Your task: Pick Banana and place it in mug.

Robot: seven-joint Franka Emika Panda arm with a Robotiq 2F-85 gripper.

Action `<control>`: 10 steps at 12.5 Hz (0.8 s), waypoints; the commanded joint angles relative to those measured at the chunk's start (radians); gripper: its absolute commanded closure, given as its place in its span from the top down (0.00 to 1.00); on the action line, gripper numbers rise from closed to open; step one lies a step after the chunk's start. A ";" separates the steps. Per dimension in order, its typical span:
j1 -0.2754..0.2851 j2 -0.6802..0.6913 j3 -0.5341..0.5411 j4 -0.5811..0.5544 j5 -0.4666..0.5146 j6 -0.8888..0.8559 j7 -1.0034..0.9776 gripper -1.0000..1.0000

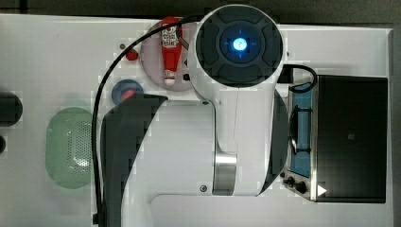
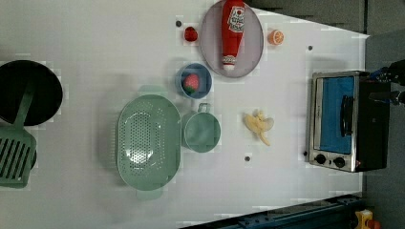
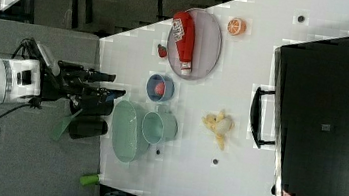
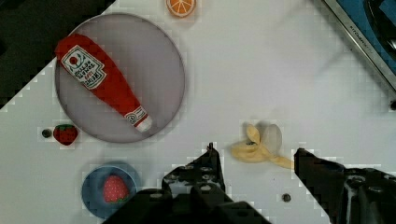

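banana (image 4: 258,148) lies on the white table (image 4: 280,70) well below the open, empty gripper, apparently untouched, with the mug (image 2: 201,131), blue bowl (image 4: 95,186) and ketchup plate (image 4: 154,56) nearby.

Pale-yellow banana (image 2: 258,125), teal-green mug (image 2: 202,132), red ketchup bottle (image 2: 232,31) on a grey plate (image 2: 254,45).

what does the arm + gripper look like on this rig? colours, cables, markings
The arm has glossy white shells with dark grey panels and a polished silver ring at one joint. A round dark grey cap on it carries a glowing blue light. A black cable runs along it in the top view. The gripper is black, with two blocky fingers showing screw heads. In the right view its black hand mounts on a white wrist segment.
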 commanded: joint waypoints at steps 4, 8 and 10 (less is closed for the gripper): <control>-0.014 -0.279 -0.009 -0.298 -0.010 -0.005 0.041 1.00; -0.014 -0.212 -0.006 -0.330 -0.010 0.050 -0.229 1.00; -0.014 -0.152 -0.007 -0.355 -0.010 0.108 -0.361 1.00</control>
